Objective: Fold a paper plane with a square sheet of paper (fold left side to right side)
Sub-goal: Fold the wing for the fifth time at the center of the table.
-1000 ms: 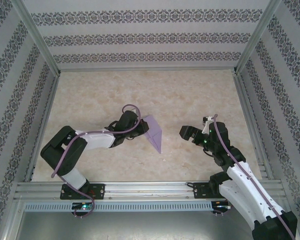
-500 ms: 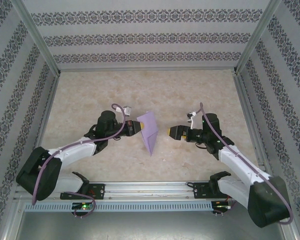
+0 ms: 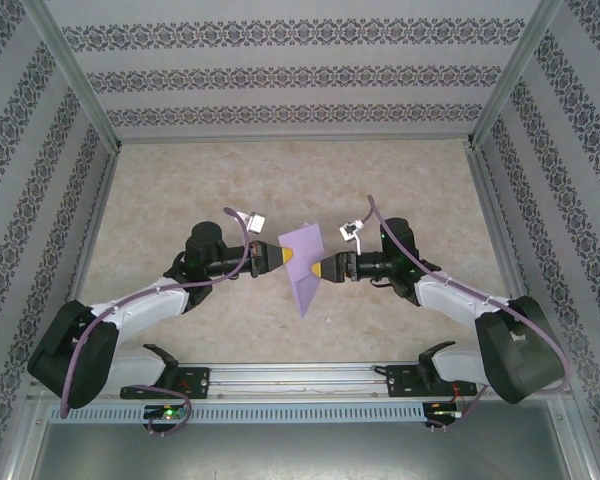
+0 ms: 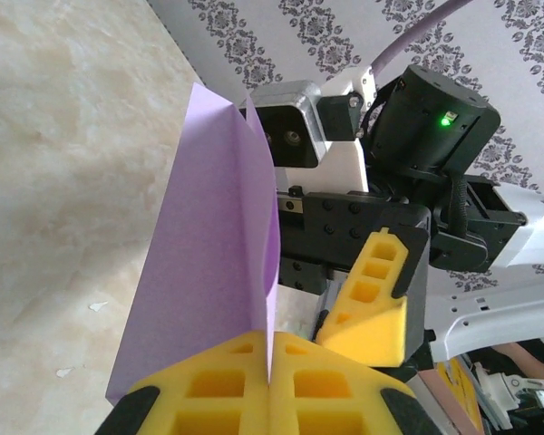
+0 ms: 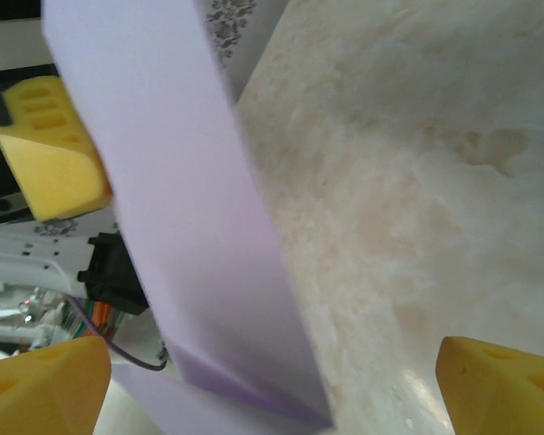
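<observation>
Paper first: the lavender paper (image 3: pixel 302 262) is folded and sits at the centre of the top frame, held up between the two arms. The broad end is toward the top of the frame and it narrows to a point toward the bottom. Cannot tell whether that point touches the desk (image 3: pixel 400 190).

Left gripper (image 3: pixel 283 256): comes in from the left of the frame, with its jaws together and clamped on the paper's left edge. In the left wrist view the yellow pads (image 4: pixel 208 390) meet at bottom centre. The paper rises out of the seam toward upper left, its two layers parting slightly at the top.

Right gripper (image 3: pixel 327 268): comes in from the right and is just beside the paper's right edge, with its jaws apart. In the right wrist view the yellow fingertips (image 5: pixel 41 381) sit in the lower left and lower right corners with a wide gap between them. The paper runs as a slanted band from upper left to bottom centre within that gap. Contact with either fingertip cannot be made out.

The marbled desk shows on the right of that frame.
</observation>
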Action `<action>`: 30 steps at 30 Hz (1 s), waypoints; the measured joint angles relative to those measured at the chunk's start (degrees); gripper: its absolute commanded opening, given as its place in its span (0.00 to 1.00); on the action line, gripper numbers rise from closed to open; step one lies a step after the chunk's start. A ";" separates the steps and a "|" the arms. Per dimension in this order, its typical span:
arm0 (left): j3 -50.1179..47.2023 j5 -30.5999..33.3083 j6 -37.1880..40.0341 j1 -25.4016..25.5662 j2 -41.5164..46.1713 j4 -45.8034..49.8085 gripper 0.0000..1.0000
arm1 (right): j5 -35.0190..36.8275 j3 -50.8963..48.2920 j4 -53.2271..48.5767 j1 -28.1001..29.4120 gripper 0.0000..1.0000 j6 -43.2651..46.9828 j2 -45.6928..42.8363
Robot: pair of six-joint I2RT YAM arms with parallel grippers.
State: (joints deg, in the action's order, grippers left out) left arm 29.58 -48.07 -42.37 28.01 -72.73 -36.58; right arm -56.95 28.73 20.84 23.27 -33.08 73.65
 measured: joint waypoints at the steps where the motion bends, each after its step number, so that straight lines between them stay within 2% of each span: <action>1: 0.00 -0.22 -0.11 0.00 -0.42 -0.33 0.05 | -0.59 0.39 0.46 0.37 0.83 -0.13 0.26; 4: 0.00 -0.81 -0.44 0.00 -1.77 -1.22 0.05 | -2.29 1.49 1.97 0.66 0.68 -0.70 0.42; 8: 0.00 -1.03 -0.74 0.00 -3.08 -1.49 0.05 | -2.95 2.78 2.19 0.61 0.57 -0.83 0.39; 15: 0.00 -0.98 -0.70 0.00 -3.56 -1.36 0.04 | -2.95 4.07 1.09 0.31 0.45 0.13 0.72; 26: 0.00 -0.96 0.37 0.00 -4.17 0.59 0.04 | -0.90 8.09 -4.92 -1.40 0.34 3.32 1.68; 30: 0.00 -0.98 0.59 0.00 -4.94 1.20 0.04 | 0.66 9.18 -7.02 -1.42 0.26 4.85 2.38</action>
State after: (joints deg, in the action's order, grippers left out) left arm 29.58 -49.06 -41.78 28.01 -77.67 -35.38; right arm -56.29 37.91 13.82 21.85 -28.23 76.03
